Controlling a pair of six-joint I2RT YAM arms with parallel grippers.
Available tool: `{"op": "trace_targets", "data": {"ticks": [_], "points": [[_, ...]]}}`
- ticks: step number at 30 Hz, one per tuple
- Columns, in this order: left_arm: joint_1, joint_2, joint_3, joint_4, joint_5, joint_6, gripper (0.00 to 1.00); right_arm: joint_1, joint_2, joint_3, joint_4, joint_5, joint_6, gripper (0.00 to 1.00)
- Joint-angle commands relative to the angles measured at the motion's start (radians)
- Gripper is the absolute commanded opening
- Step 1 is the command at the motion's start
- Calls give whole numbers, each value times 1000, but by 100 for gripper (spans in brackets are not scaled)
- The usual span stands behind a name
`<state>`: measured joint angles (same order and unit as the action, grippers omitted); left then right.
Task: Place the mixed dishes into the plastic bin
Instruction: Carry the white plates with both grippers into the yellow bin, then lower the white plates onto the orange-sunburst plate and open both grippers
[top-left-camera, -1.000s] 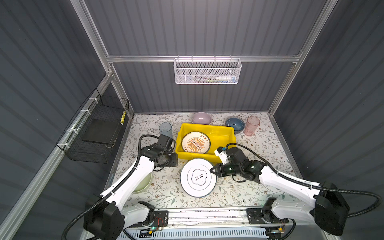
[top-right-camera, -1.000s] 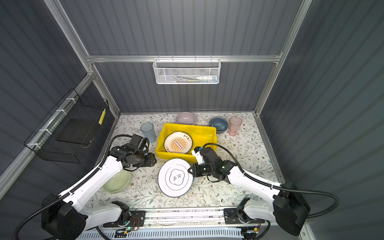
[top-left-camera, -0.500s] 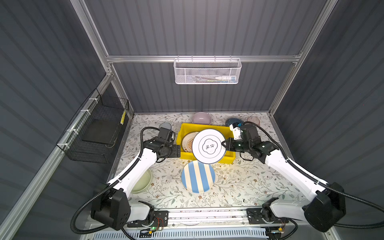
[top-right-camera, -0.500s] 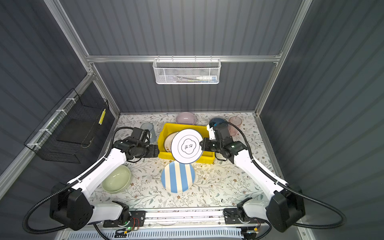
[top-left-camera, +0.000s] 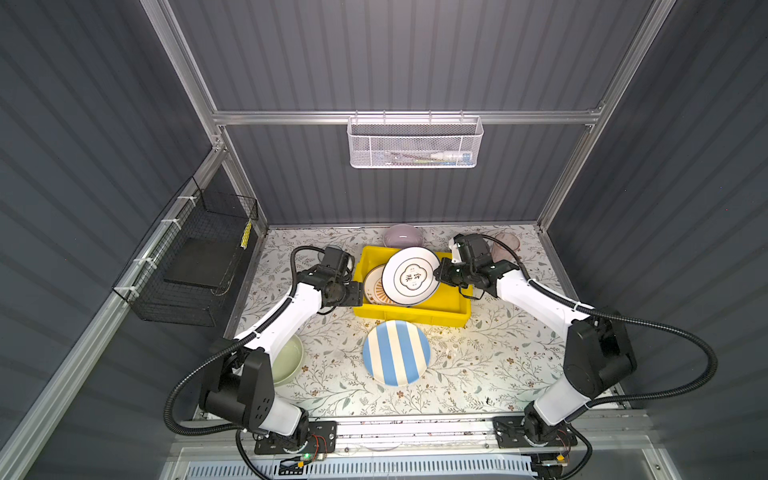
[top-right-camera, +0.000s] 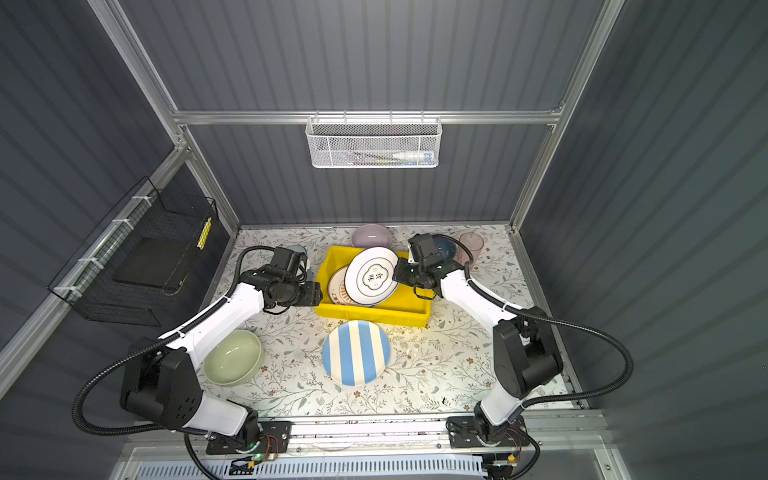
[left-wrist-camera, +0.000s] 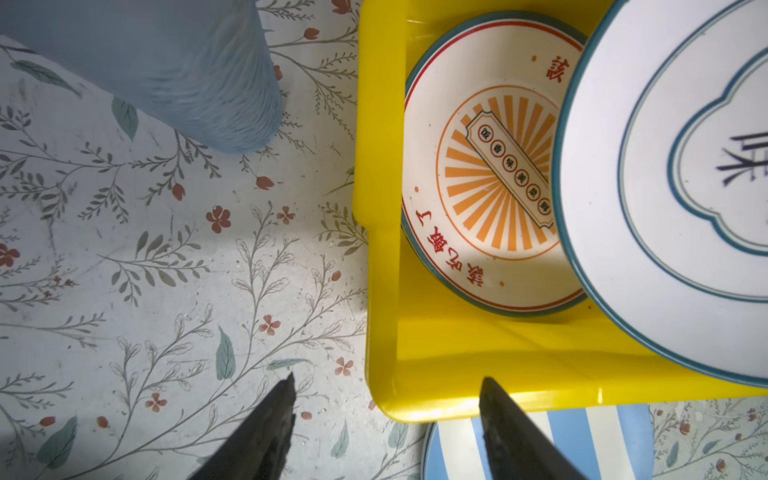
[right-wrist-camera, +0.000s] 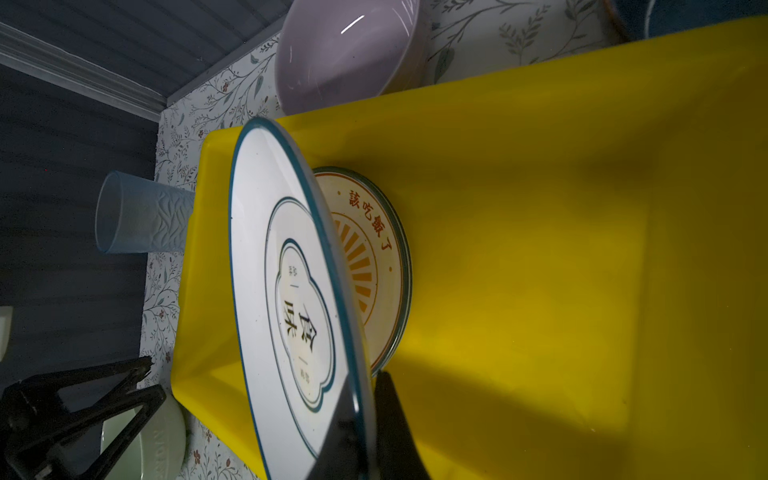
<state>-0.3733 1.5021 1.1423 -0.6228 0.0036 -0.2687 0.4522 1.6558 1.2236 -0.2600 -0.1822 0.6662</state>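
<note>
The right arm's fingers are clamped on the right-hand edge of the green-rimmed lettered plate, one finger on each face. The plate is tilted, its lettered face up and towards the left, and it hangs over the middle of the yellow plastic bin. It may rest on what lies below, but no view settles that.

The orange sunburst plate lies flat in the left half of the bin, partly covered by the lettered plate.

The left arm's fingers stand apart and hold nothing, at the bin's near left corner, one over the flowered surface and one over the bin's rim.

Outside the bin:
- The blue-white striped plate lies just near of it.
- The pale green bowl sits near left.
- The lilac bowl is against the far wall.
- The translucent blue tumbler stands far left.
- The dark blue bowl and pink tumbler are far right.
</note>
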Motion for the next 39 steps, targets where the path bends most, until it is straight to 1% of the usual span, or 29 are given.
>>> {"op": "trace_targets", "data": {"ticks": [1,7,12,20,23,28,30,33,35,39], "points": [[9,44,47,15,43,12,65,7,22,35,91,-1,54,0],[13,105,77,17,59,16,57,31,107,67,84,-12,61,0],[14,124,79,14,59,10,48,46,155,75,108,-38,72,0],[14,122,68,12,65,9,44,55,216,76,171,-63,99,1],[14,122,66,14,74,10,44,61,231,79,174,-63,108,5],[14,127,62,18,93,8,44,64,251,83,169,-65,113,9],[14,127,62,17,95,10,44,66,255,89,159,-58,111,14],[14,124,62,17,95,11,44,74,256,94,134,-27,101,28],[14,120,61,17,96,12,44,80,257,95,126,-10,90,33],[14,117,55,18,101,10,44,88,269,113,97,10,77,37]]}}
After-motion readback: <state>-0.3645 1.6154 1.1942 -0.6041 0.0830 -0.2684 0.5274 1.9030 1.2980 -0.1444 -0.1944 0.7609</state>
